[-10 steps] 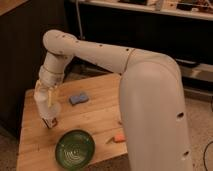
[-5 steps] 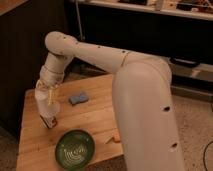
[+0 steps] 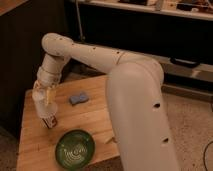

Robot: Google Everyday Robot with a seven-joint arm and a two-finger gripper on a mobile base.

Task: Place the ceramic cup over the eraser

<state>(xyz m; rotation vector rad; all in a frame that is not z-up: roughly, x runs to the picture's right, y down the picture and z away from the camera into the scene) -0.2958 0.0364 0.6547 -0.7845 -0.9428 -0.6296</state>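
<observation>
My gripper [image 3: 44, 102] holds the ceramic cup [image 3: 42, 105], fingers closed on it, above the eraser [image 3: 50, 121]; I should centre it before lowering straight.

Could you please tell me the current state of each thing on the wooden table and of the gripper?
Gripper: over the table's left side, holding the cup.
Small white tapered ceramic cup: held in the gripper, upright.
Round green plate: flat on the wooden table, nothing on it.
Flat light-blue pad: lying flat, untouched.
</observation>
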